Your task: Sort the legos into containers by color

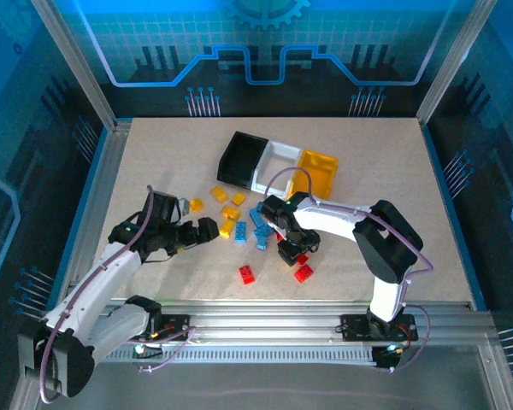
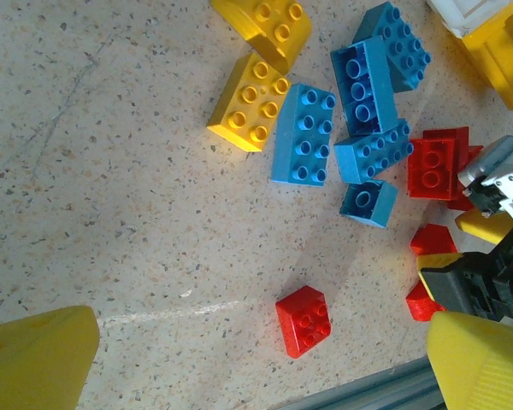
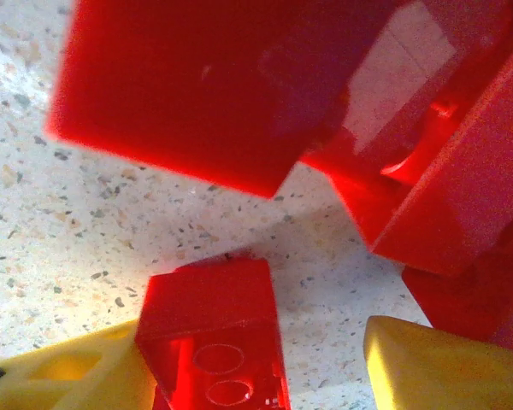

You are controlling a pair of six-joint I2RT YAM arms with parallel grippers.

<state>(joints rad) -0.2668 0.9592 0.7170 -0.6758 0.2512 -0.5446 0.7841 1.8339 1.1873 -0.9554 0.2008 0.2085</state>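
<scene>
Speckled tabletop (image 1: 154, 162): legos (image 1: 239, 231) all loose just before the containers (image 1: 258, 175), none seen binned; left gripper (image 1: 203, 231) spread empty, right gripper (image 1: 291, 254) straddling red brick (image 3: 214, 342), grip uncertain.

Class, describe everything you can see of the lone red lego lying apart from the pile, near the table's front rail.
The lone red lego is a small square brick of glossy red plastic with four round studs, two by two. It lies flat, studs up, on the speckled table, touching nothing, apart from the blue legos and the other red ones.
</scene>
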